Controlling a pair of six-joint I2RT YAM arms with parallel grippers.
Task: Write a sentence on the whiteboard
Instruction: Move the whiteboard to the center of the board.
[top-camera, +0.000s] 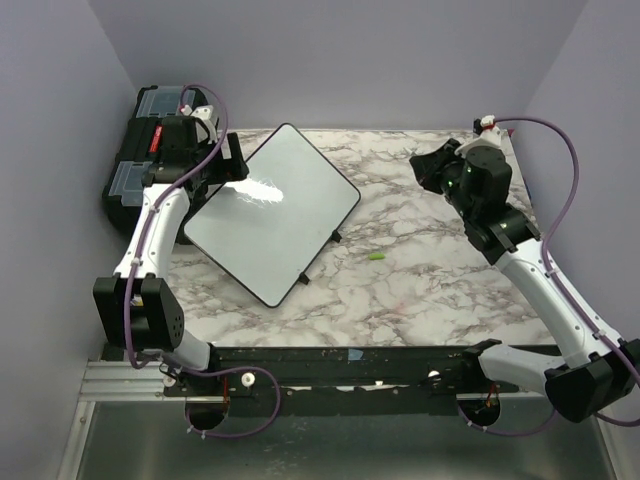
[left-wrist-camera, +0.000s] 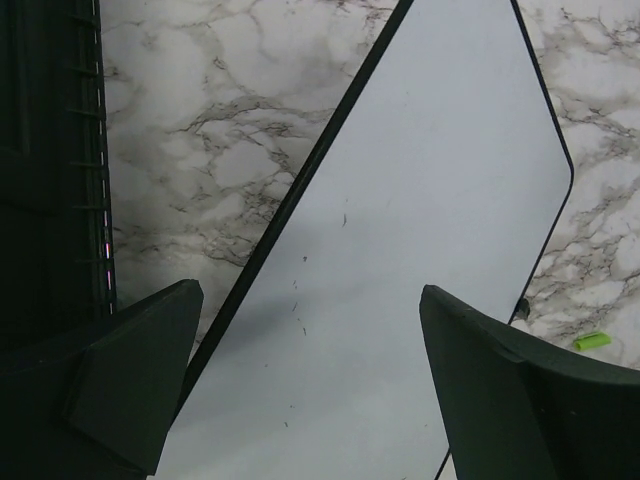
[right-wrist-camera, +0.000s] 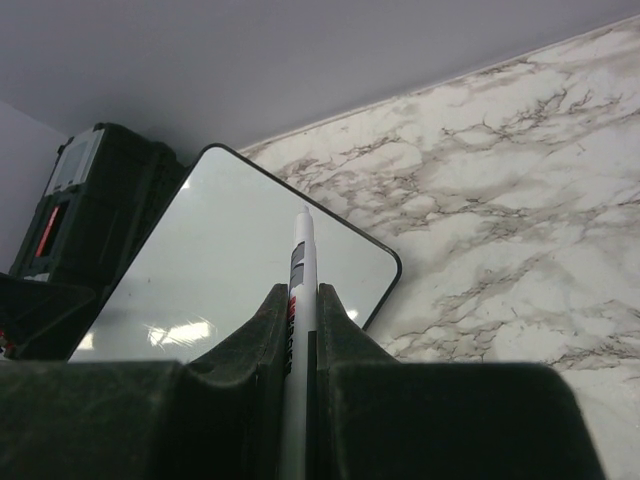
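The whiteboard (top-camera: 275, 215) lies flat and turned diagonally on the marble table, left of centre. Its surface is blank apart from a few tiny dark specks; no green sentence shows on it. My left gripper (top-camera: 232, 165) hovers over the board's far-left edge, open and empty, and in the left wrist view (left-wrist-camera: 310, 300) the board (left-wrist-camera: 400, 250) fills the gap between the fingers. My right gripper (top-camera: 425, 168) is raised at the far right, away from the board. In the right wrist view (right-wrist-camera: 303, 290) it is shut on a white marker (right-wrist-camera: 302, 250) pointing toward the board (right-wrist-camera: 220, 270).
A black toolbox (top-camera: 150, 150) stands at the far left, just behind the board. A small green cap (top-camera: 376, 256) lies on the marble to the right of the board and shows in the left wrist view (left-wrist-camera: 591, 341). Two small black bits (top-camera: 336, 237) sit at the board's right edge.
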